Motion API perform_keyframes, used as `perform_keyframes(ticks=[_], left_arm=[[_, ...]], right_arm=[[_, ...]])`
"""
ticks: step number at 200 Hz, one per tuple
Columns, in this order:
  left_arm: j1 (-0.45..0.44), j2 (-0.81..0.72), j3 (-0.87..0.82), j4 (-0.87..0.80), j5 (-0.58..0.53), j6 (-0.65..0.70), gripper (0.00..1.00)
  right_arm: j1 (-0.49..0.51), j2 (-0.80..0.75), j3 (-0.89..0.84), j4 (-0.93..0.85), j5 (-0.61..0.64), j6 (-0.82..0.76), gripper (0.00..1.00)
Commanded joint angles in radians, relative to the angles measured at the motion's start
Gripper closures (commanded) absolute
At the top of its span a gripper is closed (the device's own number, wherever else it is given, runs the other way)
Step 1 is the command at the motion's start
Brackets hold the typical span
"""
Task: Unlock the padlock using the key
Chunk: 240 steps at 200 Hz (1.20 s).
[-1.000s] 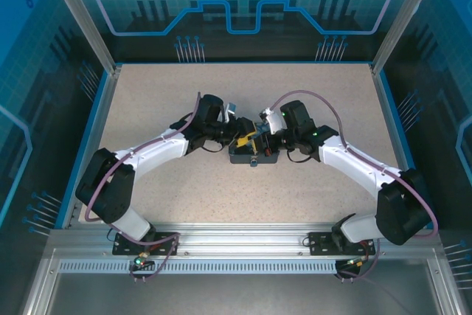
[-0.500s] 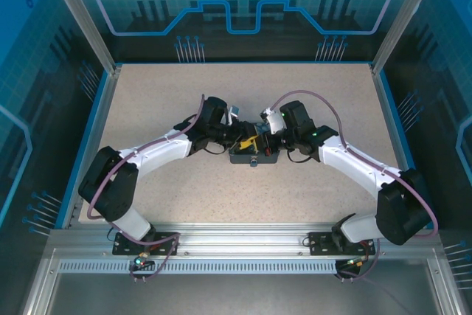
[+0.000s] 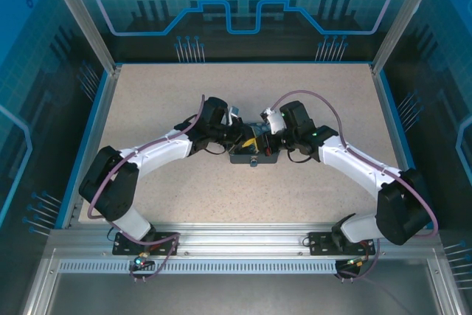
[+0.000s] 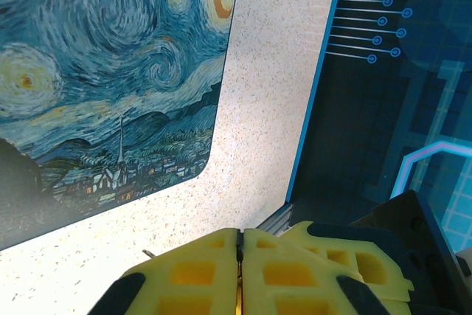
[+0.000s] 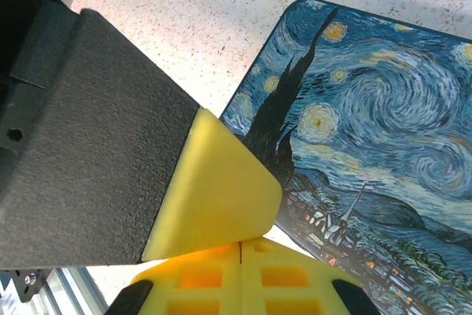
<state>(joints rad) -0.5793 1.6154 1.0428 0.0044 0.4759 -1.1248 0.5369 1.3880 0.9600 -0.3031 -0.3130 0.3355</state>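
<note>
Yellow left claw (image 4: 240, 238); blue-yellow swirl-painted box (image 4: 110, 71)

Left tool (image 4: 240, 252), right tool (image 5: 241, 260): both closed, close together.

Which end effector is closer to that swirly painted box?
Right, it seems. The right end effector sits right beside the box edge; the left end effector is off one corner, with bare table showing between.

Matt and speckled like stone on the table (image 3: 184, 197). Smooth, painted and a little shiny on the box (image 4: 110, 71). Matt yellow plastic for the fingers (image 4: 195, 274). Dull silver metal with fine ridges along the front rail (image 3: 243, 235).
</note>
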Motion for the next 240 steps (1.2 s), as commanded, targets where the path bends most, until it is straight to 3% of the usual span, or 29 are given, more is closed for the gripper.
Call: perform_keyframes(ticks=[1, 42, 68, 85, 100, 133, 172, 211, 240], left_arm=[[-0.013, 0.013, -0.010, -0.018, 0.003, 0.011, 0.99], [-0.013, 0.014, -0.012, -0.011, -0.004, 0.013, 1.00], [-0.012, 0.012, -0.006, -0.002, -0.029, 0.026, 1.00], [-0.011, 0.012, -0.004, 0.019, -0.047, 0.030, 1.00], [-0.009, 0.014, 0.001, 0.026, -0.063, 0.037, 1.00], [-0.003, 0.017, 0.001, 0.060, -0.080, 0.061, 1.00], [0.009, -0.012, -0.054, 0.268, -0.105, 0.122, 1.00], [0.013, -0.052, -0.099, 0.484, -0.130, 0.215, 1.00], [0.013, -0.069, -0.151, 0.639, -0.178, 0.207, 1.00]], right_arm=[[0.013, -0.003, 0.038, -0.006, 0.011, 0.002, 1.00], [0.009, 0.002, 0.051, -0.019, 0.026, 0.011, 1.00], [-0.011, -0.008, 0.050, -0.024, 0.015, 0.025, 0.66], [-0.039, -0.032, 0.038, -0.021, -0.013, 0.039, 0.52], [-0.068, -0.068, 0.019, -0.012, -0.045, 0.053, 0.46], [-0.147, -0.176, -0.063, 0.041, -0.114, 0.130, 0.39], [-0.250, -0.217, -0.171, 0.174, -0.211, 0.376, 0.35], [-0.258, -0.188, -0.234, 0.410, -0.267, 0.612, 0.36], [-0.257, -0.173, -0.247, 0.535, -0.267, 0.706, 0.38]])
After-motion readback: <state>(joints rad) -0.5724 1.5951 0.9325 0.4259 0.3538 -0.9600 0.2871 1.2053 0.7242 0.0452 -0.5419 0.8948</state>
